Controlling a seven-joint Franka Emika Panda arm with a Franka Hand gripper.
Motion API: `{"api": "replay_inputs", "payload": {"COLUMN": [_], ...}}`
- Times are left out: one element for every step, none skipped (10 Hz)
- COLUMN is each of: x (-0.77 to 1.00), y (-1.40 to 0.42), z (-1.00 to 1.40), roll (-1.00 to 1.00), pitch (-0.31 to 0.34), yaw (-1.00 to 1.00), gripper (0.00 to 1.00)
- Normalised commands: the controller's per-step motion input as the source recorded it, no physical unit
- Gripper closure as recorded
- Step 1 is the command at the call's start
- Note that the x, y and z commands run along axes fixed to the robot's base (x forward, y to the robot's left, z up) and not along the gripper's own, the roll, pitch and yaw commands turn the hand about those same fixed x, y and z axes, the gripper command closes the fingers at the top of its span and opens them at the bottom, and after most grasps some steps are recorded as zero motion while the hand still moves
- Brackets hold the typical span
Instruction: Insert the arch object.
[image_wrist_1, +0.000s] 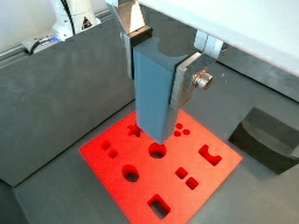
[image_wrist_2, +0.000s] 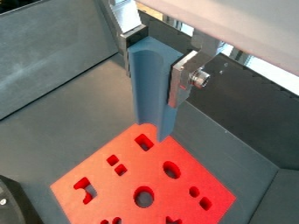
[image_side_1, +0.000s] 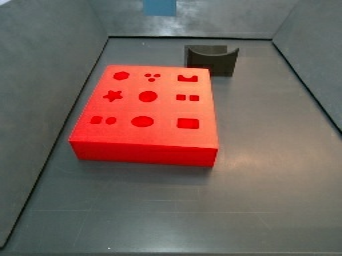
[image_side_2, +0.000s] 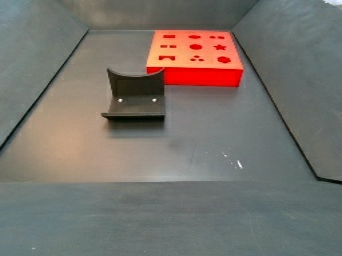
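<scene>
My gripper (image_wrist_1: 158, 74) is shut on a blue-grey upright bar (image_wrist_1: 155, 96) with a semicircular groove in its upper end; both wrist views show it (image_wrist_2: 149, 87). The bar hangs above the red slab (image_wrist_1: 100, 157) with shaped holes, its lower end over the slab's far part. The slab has an arch-shaped hole (image_wrist_1: 211, 155). A blue patch at the top edge of a side view (image_side_1: 160, 5) seems to be the bar's lower end; the gripper itself is out of both side views. No separate small dark arch object shows.
The fixture (image_side_2: 134, 97), a dark L-shaped bracket with a curved top edge, stands on the grey floor beside the slab (image_side_1: 147, 150) and shows in both side views (image_side_1: 210, 60). Grey walls enclose the floor.
</scene>
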Motion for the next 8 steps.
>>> {"api": "replay_inputs", "payload": {"x": [0.0,0.0,0.07,0.18,0.3,0.44,0.54,0.51], "y": [0.24,0.45,0.54,0.5,0.47,0.42,0.43,0.45], "z": [-0.37,-0.73,-0.83,-0.81,-0.81,-0.83,-0.78,-0.68], "roll": [0.06,0.15,0.19,0.22,0.23,0.2,0.15,0.05], "pitch": [-0.024,-0.083,-0.084,-0.041,-0.026,-0.027,0.0,0.0], "yaw": [0.0,-0.13,-0.22,-0.24,-0.22,-0.13,-0.07,0.0], "gripper": [1.0,1.0,1.0,1.0,1.0,1.0,1.0,1.0]}}
